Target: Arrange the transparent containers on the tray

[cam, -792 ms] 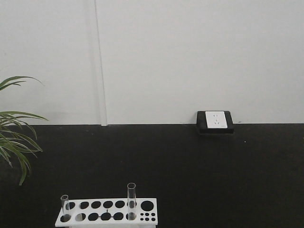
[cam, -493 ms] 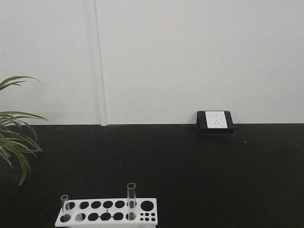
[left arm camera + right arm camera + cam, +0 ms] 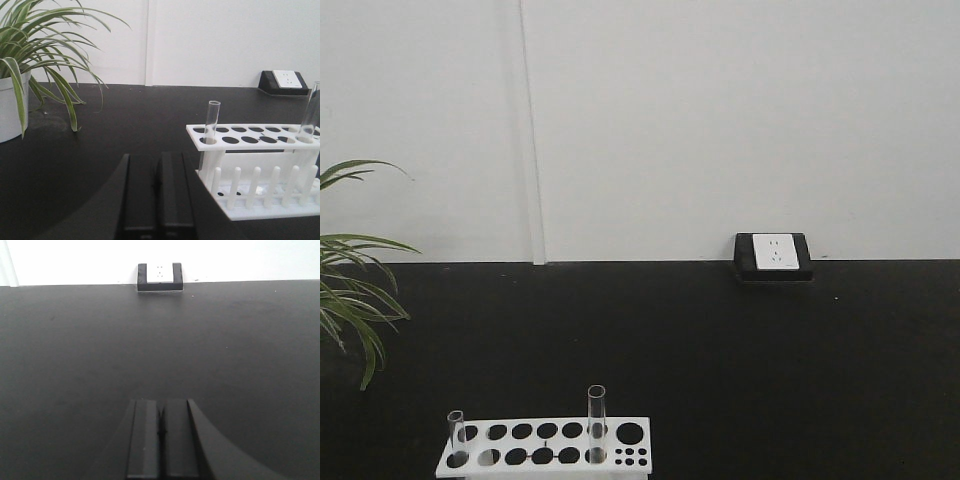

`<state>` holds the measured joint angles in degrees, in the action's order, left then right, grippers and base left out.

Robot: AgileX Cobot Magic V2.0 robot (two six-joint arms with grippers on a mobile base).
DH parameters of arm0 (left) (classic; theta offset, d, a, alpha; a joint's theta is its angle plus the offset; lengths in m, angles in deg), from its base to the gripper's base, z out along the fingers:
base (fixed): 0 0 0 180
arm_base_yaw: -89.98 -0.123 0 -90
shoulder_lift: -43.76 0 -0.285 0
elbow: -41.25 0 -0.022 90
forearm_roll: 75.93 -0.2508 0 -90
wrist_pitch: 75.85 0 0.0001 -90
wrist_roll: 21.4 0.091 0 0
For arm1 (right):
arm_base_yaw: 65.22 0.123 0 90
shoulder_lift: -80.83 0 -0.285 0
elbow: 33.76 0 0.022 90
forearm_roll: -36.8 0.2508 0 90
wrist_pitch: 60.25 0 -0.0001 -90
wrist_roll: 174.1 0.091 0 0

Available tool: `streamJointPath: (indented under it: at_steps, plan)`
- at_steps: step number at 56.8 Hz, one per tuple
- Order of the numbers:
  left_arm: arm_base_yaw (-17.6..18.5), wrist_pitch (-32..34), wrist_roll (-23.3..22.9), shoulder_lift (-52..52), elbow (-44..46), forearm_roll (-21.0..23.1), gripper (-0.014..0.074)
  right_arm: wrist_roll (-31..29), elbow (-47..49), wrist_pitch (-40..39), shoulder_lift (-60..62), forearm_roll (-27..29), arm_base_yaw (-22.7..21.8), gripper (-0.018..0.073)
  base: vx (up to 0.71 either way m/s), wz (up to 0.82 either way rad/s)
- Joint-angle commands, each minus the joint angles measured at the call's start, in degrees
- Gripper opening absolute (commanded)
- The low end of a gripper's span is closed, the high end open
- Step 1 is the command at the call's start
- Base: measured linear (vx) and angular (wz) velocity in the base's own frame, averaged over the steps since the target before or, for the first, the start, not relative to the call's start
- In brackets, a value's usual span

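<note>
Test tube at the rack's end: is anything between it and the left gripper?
Nothing visible. Only bare black table lies between the shut left gripper and that test tube, upright in the white rack.

2 upright test tubes [image 3: 212, 121] in white rack [image 3: 250, 142], closed left gripper [image 3: 157, 165] beside

Soft, even light filled all three views. The white wall [image 3: 720, 120] was evenly bright, while the black table [image 3: 720, 360] showed almost no shadows. The front view was faintly grainy; the left fingers [image 3: 141, 200] looked blurred up close.
</note>
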<state>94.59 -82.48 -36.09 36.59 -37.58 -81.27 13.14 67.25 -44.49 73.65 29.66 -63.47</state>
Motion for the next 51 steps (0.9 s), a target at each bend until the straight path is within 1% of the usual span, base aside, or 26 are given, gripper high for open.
streamJointPath:
  at_steps: [1,21,35,40,45,51]
  plan:
    - [-0.1,4.4,-0.3,1.3,-1.9,0.3,-0.0007,-0.2,-0.5,-4.7,0.3,-0.6,0.1,-0.0011,0.00,0.00]
    - [-0.1,4.4,-0.3,1.3,-1.9,0.3,-0.0007,-0.1,-0.5,-5.9,0.3,-0.2,0.1,-0.0011,0.00,0.00]
    - [-0.1,5.5,-0.3,1.4,-1.9,0.3,-0.0007,-0.1,-0.5,-15.2,0.3,-0.2,0.1,-0.0011,0.00,0.00]
    - [-0.1,6.3,-0.3,1.4,-1.9,0.3,-0.0007,-0.1,-0.5,-20.3,0.3,-0.2,0.1,-0.0011,0.00,0.00]
    - [-0.1,9.8,-0.3,1.4,-1.9,0.3,-0.0007,-0.1,0.3,-22.7,0.3,-0.2,0.1,-0.0011,0.00,0.00]
    - [-0.1,15.4,-0.2,1.4,-0.4,0.2,-0.0007,-0.1,3.6,-21.4,0.2,-0.2,0.1,-0.0010,0.00,0.00]
